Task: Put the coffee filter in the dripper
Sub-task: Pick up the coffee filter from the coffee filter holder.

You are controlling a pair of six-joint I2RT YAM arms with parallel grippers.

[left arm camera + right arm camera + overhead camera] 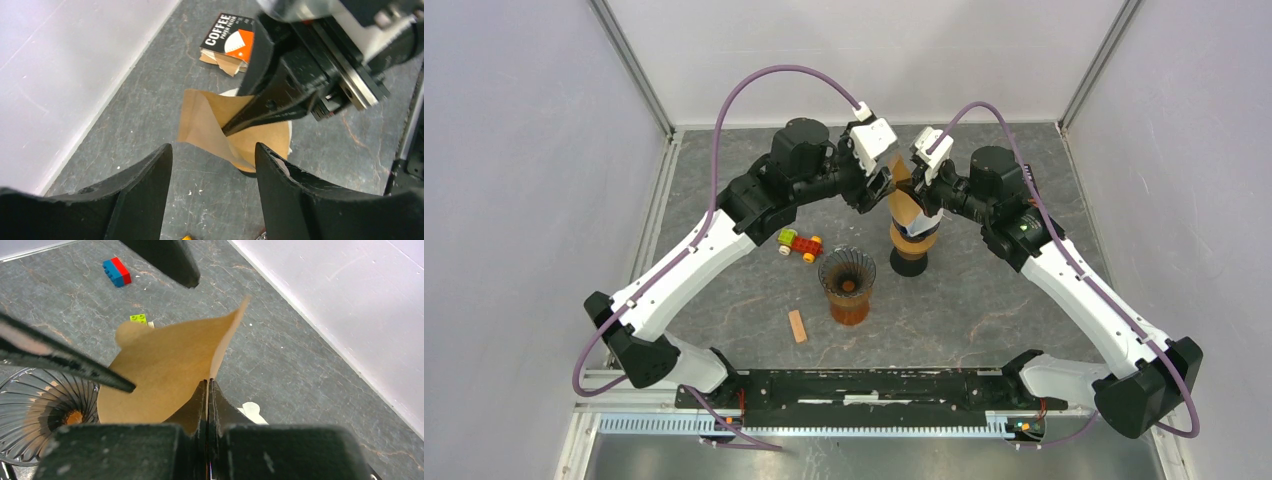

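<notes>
Pinching the brown coffee filter (165,365) by its edge, the right gripper (208,385) has both jaws pressed flat on the paper. Facing it, the left gripper (214,150) gapes wide, one finger on either side of the filter, grasping nothing. From the filter, the glass dripper (846,275) stands apart at seven o'clock; a toy car (799,243) lies at ten o'clock of the dripper

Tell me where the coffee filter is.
In the top view, the coffee filter hangs at far centre, pinched in the right gripper, with the open left gripper just to its left and the dripper nearer and leftward.
</notes>
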